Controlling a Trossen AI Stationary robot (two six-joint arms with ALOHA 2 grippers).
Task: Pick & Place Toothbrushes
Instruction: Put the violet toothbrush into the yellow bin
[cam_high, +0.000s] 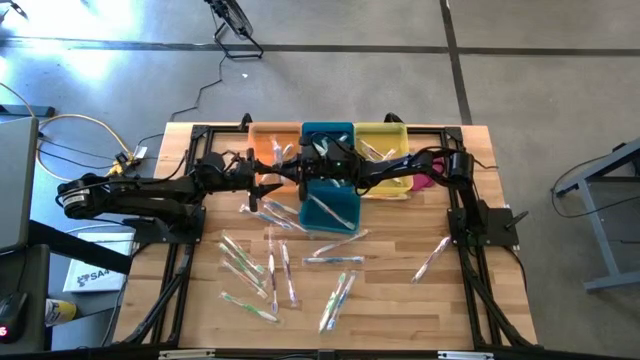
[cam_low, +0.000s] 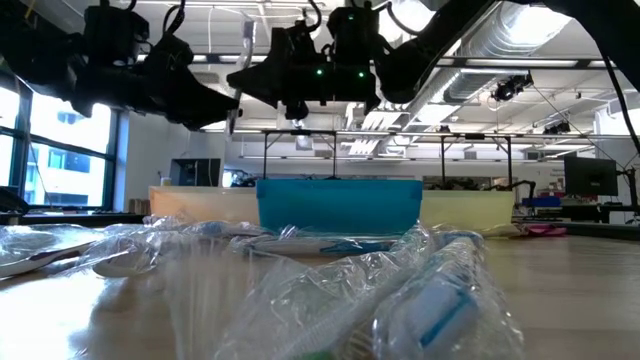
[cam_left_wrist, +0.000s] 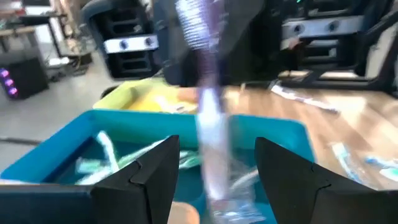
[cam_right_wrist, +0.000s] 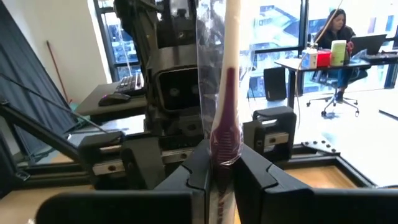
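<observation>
My right gripper is shut on a wrapped toothbrush with a white and dark pink handle, held in the air over the orange bin. My left gripper is open and faces it. Its fingers stand on either side of the same toothbrush without clearly touching it. In the high view the two grippers meet near the table's middle, left and right. Several wrapped toothbrushes lie in the blue bin. Many more lie flat on the wooden table. My right gripper pinches the toothbrush's dark pink handle part, wrapper and all, between its two fingers. It reaches in from the table's right. The toothbrush is lifted clear and sticks out above and below the fingertips.
An orange bin, a second blue bin and a yellow bin stand in a row at the far edge. A pink cloth lies beside the yellow bin. Crumpled wrappers and toothbrushes lie near the low camera.
</observation>
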